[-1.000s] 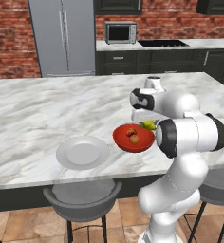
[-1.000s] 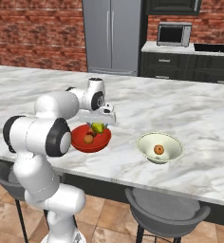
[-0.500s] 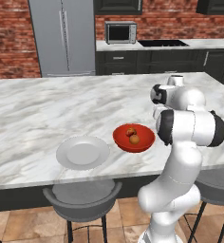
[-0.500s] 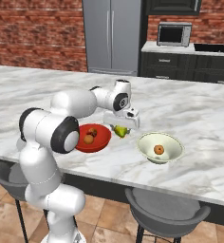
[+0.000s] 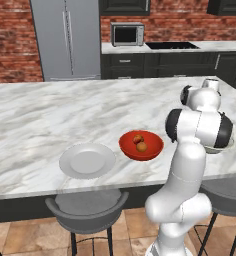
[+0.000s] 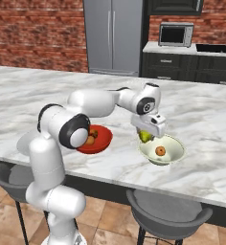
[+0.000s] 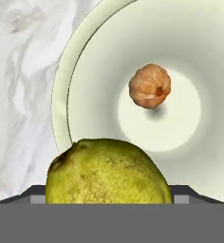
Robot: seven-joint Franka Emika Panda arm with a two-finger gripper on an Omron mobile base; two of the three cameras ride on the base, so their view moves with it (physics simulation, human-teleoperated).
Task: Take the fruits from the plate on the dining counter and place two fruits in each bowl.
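A yellow-green fruit [image 7: 108, 171], pear-like and speckled, is grasped between the robot's fingers and now hangs just above the far left rim of the pale bowl [image 6: 175, 154]. A second ago the same fruit was being lifted over the red bowl [image 6: 103, 142]; half a second ago it was between the two bowls; the arm has since swung it on to the pale one. The gripper [image 6: 148, 134] sits at about ten o'clock of that bowl in the right base view, fingers clenched on the fruit. Judging by this, the carry is nearly over, and what remains is to move slightly toward the bowl's centre and release. The hand view looks straight down into the pale bowl, where one round orange-brown fruit [image 7: 150, 87] rests near the middle, toward one o'clock of the held fruit and well apart from it. Once the green fruit drops in, this bowl would have its two. The red bowl, at nine o'clock of the pale bowl, already holds two round orange fruits [image 5: 139, 142] touching each other. Further to nine o'clock in the left base view lies the flat grey-white plate [image 5: 87, 161], with no fruit on it. All three dishes stand near the front edge of the white marble counter [image 5: 50, 110], above grey stools [image 5: 87, 206].
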